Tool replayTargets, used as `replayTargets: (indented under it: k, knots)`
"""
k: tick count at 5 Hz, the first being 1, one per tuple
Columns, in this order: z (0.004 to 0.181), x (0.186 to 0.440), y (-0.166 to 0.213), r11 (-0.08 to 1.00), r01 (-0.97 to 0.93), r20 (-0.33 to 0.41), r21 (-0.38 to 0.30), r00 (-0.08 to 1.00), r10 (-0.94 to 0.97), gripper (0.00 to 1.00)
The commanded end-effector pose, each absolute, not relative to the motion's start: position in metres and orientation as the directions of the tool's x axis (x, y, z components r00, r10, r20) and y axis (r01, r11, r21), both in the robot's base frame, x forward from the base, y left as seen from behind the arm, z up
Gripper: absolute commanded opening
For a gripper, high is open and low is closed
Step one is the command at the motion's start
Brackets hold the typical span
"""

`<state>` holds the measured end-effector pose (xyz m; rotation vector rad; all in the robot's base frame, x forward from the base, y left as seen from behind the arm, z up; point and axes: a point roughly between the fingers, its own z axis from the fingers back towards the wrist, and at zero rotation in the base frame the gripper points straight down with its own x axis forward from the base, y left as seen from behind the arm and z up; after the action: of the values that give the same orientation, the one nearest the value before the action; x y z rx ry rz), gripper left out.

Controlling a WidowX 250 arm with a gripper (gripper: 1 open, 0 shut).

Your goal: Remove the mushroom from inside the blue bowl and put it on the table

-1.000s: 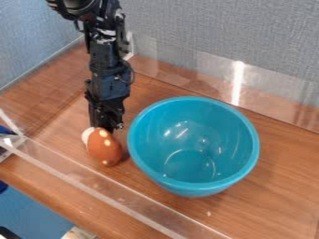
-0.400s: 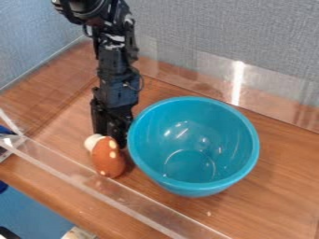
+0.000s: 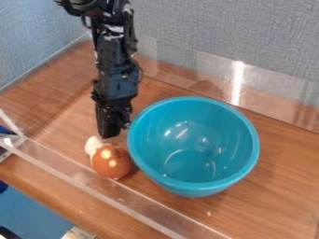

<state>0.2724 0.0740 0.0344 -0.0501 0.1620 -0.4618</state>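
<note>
glossy teal blue bowl (image 3: 193, 145) beside rounded orange-brown mushroom (image 3: 108, 161)

Even, soft light, a low-resolution, slightly blurred picture, with pale glare inside the blue bowl (image 3: 193, 146).

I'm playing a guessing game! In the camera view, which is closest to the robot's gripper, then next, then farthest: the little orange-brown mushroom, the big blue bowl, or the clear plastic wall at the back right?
From the gripper:
1. Orange-brown toy mushroom, just below it.
2. Teal-blue plastic bowl, right beside it.
3. Clear acrylic wall, far back right.
</note>
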Motion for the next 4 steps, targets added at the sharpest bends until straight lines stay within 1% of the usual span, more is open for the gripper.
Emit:
replayTargets:
  k: [1,2,3,4]
  knots:
    - [0.047,0.276,0.076,0.908,0.416,-0.092,-0.043,0.904,-0.418,0.0]
    - [0.053,0.273,0.074,0.878,0.476,-0.092,-0.046,0.873,-0.478,0.0]
    - [0.058,0.271,0.071,0.844,0.534,-0.094,-0.049,0.839,-0.537,1.0]
    - [0.061,0.265,0.073,0.868,0.494,-0.095,-0.052,0.863,-0.497,0.0]
